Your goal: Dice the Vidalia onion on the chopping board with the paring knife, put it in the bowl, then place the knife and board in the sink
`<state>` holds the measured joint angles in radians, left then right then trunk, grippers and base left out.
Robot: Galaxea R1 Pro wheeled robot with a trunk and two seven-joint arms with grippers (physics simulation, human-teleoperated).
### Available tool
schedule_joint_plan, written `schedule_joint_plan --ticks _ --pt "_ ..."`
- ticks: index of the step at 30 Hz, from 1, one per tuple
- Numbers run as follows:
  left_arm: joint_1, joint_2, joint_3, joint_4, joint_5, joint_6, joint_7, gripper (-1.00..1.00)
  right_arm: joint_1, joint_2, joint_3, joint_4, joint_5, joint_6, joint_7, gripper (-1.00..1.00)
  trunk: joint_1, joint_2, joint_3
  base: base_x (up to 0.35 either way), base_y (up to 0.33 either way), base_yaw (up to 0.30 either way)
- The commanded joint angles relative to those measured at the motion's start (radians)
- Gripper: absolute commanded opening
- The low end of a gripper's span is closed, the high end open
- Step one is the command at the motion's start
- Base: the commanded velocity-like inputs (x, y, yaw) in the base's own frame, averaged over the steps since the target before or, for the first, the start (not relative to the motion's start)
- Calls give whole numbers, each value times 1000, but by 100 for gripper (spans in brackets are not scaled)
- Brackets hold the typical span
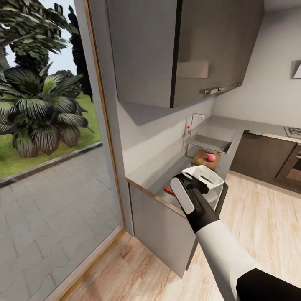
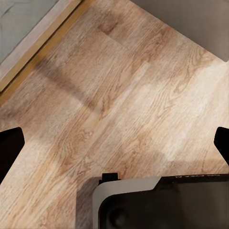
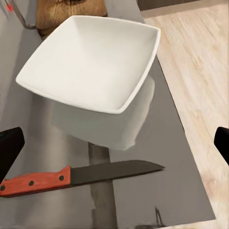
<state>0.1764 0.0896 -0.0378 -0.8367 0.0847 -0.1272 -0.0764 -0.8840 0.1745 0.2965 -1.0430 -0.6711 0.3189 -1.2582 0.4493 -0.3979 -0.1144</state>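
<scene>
Over the near end of the countertop (image 1: 152,172) my right gripper (image 1: 200,184) hangs open, just short of the white bowl (image 1: 207,174). The right wrist view looks down between the spread fingertips (image 3: 9,149) at the bowl (image 3: 95,62) and, nearer, the paring knife (image 3: 71,177) lying flat with its red handle (image 3: 33,183). Beyond the bowl lies the chopping board (image 1: 202,159) with a pinkish round onion (image 1: 212,157) on it. The sink (image 1: 211,143) and its tap (image 1: 191,124) come after that. My left gripper (image 2: 114,143) is open above the wooden floor (image 2: 119,95).
A tall glass pane (image 1: 46,125) with a garden behind it fills the left side, ending at a wooden frame (image 1: 104,117). Wall cabinets (image 1: 167,50) hang over the counter. The counter's near end (image 1: 154,194) stands over open wooden floor (image 1: 259,217). A hob (image 1: 293,132) is far right.
</scene>
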Motion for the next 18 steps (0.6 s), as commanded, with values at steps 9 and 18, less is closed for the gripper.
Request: schedule_joint_plan --ticks 9,18 --pt "0 -6 -2 17 8 -2 -2 100 -1 0 6 33 -72 6 -118 100 1 -2 -2 0 0 0" --pt "0 -11 -2 35 7 -2 -2 100 -1 0 62 40 -76 5 -159 100 1 -2 -2 0 0 9"
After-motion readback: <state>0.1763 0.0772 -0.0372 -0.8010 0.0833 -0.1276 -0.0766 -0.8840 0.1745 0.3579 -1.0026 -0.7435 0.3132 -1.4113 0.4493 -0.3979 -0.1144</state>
